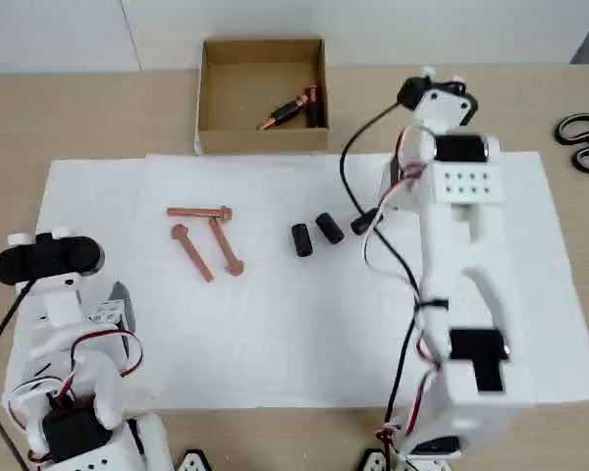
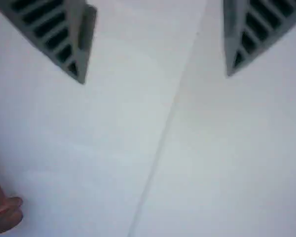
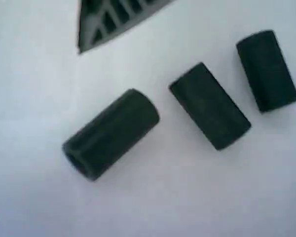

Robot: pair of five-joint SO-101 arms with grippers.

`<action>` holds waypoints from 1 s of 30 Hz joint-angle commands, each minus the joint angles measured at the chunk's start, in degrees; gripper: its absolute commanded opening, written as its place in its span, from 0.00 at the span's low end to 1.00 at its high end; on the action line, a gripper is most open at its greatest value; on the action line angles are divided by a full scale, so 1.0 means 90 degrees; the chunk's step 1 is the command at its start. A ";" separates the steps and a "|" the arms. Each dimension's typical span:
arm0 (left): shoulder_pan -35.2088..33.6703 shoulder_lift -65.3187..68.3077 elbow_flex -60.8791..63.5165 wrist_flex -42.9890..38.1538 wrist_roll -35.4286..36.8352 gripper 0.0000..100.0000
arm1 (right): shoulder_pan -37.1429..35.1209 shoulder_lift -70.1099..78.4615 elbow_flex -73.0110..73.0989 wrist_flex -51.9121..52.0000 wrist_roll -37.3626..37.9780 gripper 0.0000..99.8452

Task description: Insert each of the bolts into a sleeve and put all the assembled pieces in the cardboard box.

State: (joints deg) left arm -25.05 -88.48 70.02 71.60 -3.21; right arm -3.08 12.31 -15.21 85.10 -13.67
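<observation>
- Two assembled pieces (image 1: 293,108) already lie in the cardboard box (image 1: 260,140); roughly two fifths done, I judge.
- Three bolts (image 1: 198,211) and three sleeves (image 1: 301,239) lie loose, apart, on the white paper (image 1: 275,334).
- Left gripper (image 2: 155,44) spread wide, empty, near a bolt head; right gripper (image 3: 113,22) over the sleeves, grip can't be told.
- Wooden table (image 1: 98,108), scissors (image 1: 584,137) at its edge, pale wall behind.

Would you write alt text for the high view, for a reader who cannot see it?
Three copper bolts and three black sleeves lie loose on white paper, the right arm next to the sleeves. Behind the paper, a cardboard box holds at least one assembled piece.
</observation>
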 commanded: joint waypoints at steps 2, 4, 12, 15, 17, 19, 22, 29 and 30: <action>0.0000 -0.0049 -0.0024 0.0029 -0.0049 0.17 | 0.0024 0.0679 -0.1582 0.0923 -0.0147 0.21; 0.0020 -0.0049 -0.0024 0.0029 -0.0049 0.17 | 0.0044 0.0816 -0.1690 0.0972 -0.0098 0.21; 0.0029 -0.0049 -0.0024 0.0029 -0.0049 0.17 | -0.0337 0.1079 -0.1690 0.0835 -0.0117 0.21; 0.0029 -0.0049 -0.0024 0.0029 -0.0049 0.17 | -0.0659 0.1363 -0.1700 0.0669 -0.0127 0.21; 0.0029 -0.0049 -0.0024 0.0029 -0.0049 0.17 | -0.0786 0.1597 -0.1700 0.0454 -0.0127 0.21; 0.0029 -0.0049 -0.0024 0.0029 -0.0049 0.17 | -0.0796 0.1763 -0.1700 0.0161 -0.0274 0.21; 0.0029 -0.0049 -0.0024 0.0029 -0.0049 0.17 | -0.0777 0.1861 -0.1700 -0.0112 -0.1094 0.21; 0.0029 -0.0049 -0.0024 0.0029 -0.0049 0.17 | -0.0786 0.1900 -0.1670 -0.0181 -0.1534 0.21; 0.0029 -0.0049 -0.0024 0.0029 -0.0049 0.17 | -0.0786 0.1900 -0.1670 -0.0151 -0.1534 0.21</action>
State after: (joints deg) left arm -25.05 -88.48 70.02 71.60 -3.21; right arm -9.93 29.80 -27.78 83.96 -26.86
